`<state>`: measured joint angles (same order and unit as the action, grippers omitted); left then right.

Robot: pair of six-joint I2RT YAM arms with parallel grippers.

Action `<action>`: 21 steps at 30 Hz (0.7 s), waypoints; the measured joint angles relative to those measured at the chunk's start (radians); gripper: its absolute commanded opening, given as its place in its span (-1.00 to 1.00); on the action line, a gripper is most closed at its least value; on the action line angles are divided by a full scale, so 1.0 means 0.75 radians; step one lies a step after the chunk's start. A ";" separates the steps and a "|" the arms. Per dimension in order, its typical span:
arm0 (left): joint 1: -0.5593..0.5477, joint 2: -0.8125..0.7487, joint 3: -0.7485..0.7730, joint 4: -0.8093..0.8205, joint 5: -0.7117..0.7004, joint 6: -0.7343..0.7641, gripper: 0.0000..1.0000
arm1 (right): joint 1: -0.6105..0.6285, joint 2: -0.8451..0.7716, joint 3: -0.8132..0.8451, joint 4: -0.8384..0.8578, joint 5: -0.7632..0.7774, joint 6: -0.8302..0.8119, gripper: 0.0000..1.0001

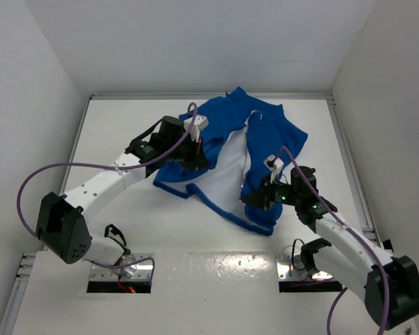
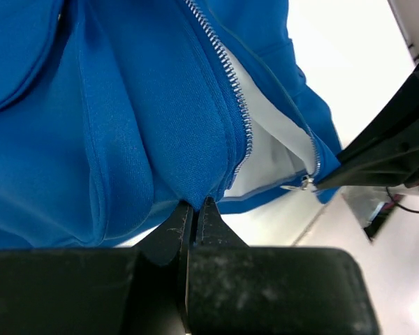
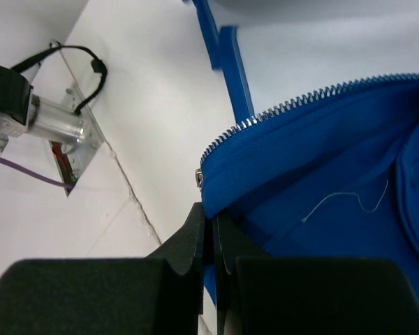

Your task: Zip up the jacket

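Note:
The blue jacket lies open on the white table, its white lining showing between the two front panels. My left gripper is shut on the hem of the left panel, next to a line of silver zipper teeth. My right gripper is shut on the lower corner of the right panel, just below the zipper's metal end and its teeth. In the left wrist view the zipper slider hangs by the right gripper's fingers.
White walls enclose the table on three sides. A loose blue hem strip trails toward the near edge. Both arm bases with cables sit at the near edge. A metal bracket and wires show in the right wrist view.

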<state>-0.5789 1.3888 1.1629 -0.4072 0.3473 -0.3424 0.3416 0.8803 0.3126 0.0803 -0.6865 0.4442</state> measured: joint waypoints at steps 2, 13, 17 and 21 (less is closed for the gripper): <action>0.000 0.017 -0.022 0.018 0.029 -0.044 -1.00 | 0.022 0.035 0.002 0.091 0.009 0.023 -1.00; 0.004 0.053 -0.161 0.263 0.199 -0.319 -1.00 | 0.133 0.088 0.010 0.335 0.074 -0.001 -1.00; 0.004 0.035 -0.256 0.389 0.232 -0.377 -1.00 | 0.135 0.112 0.018 0.380 0.059 0.006 -1.00; 0.003 -0.029 -0.353 0.532 0.257 -0.413 -1.00 | 0.135 0.114 0.025 0.399 0.041 0.025 -1.00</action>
<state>-0.5770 1.3670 0.8982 -0.0086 0.5400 -0.6521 0.4431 0.9657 0.3313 0.3798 -0.6559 0.4629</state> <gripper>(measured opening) 0.028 0.022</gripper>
